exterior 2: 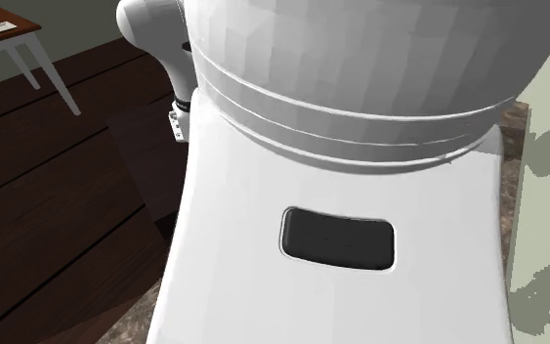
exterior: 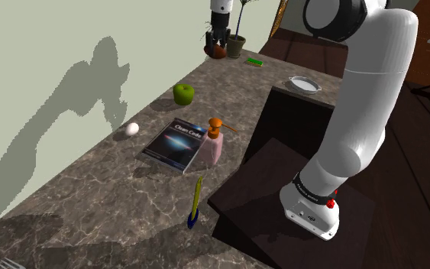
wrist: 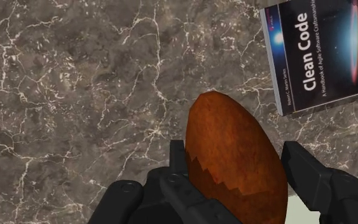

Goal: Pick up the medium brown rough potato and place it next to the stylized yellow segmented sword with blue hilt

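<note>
Potato (wrist: 233, 143), reddish-brown, hangs clasped in the end effector (wrist: 236, 156), fingers closed on its sides, high above the marbled worktop (wrist: 75, 95) beside a book (wrist: 323, 57). The yellow sword (exterior: 196, 195) lies past the book, toward the shoulder view's bottom.

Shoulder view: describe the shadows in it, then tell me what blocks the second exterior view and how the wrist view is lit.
Shoulder view: an arm-shaped grey shadow with jagged edges falls across the pale wall. Second exterior view: the white arm sits right in front of the camera and blocks most of the scene. Wrist view: the potato in the gripper is lit without glare, its lower part darkened by a jagged-edged shadow.
</note>
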Robot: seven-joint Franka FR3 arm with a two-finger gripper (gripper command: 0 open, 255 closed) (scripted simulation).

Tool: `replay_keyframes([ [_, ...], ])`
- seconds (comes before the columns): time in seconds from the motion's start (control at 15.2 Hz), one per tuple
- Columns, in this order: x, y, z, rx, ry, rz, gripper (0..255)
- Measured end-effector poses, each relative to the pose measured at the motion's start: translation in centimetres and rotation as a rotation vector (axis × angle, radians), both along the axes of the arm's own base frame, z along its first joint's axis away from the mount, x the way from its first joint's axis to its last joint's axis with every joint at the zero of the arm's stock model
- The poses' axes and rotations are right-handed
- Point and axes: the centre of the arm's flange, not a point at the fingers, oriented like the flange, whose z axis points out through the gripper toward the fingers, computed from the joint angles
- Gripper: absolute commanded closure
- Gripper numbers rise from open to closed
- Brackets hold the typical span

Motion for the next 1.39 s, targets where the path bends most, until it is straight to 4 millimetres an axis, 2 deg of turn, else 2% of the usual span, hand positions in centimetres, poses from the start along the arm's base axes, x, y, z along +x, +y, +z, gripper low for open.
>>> replay_keyframes([
  [0.59, 0.1, 0.0, 4.6, 0.000, 0.000, 0.000, 255],
  [0.66, -0.2, 0.6, 4.8, 0.000, 0.000, 0.000, 255],
  [1.39, -7.6, 12.4, 5.0, 0.001, 0.001, 0.001, 255],
])
